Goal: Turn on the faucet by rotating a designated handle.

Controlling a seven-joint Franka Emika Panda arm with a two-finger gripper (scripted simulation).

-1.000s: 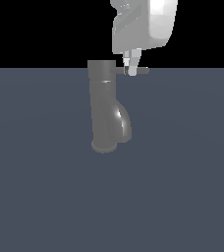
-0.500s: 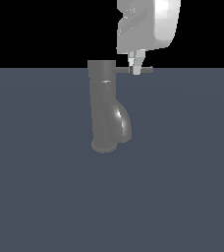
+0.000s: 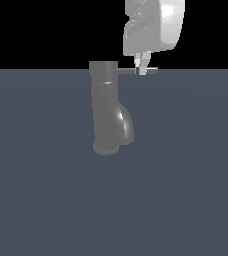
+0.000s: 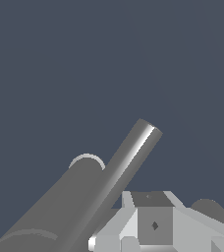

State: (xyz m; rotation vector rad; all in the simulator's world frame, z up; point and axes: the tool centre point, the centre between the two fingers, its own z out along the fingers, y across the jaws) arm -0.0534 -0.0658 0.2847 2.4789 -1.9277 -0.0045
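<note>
The dark grey glossy metal faucet (image 3: 107, 110) stands upright at centre frame on the flat grey desk (image 3: 186, 190). Its thin straight grey rod handle (image 3: 128, 71) juts rightward from the top. The white end effector (image 3: 142, 67) hangs at the rod's outer end, likely for leverage; whether it is clamped cannot be told.

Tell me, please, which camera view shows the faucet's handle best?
The exterior view: there the handle appears whole, sticking sideways from the top of the faucet, with the gripper at it. In the wrist view the handle is large and clear, but its base is hidden.
</note>
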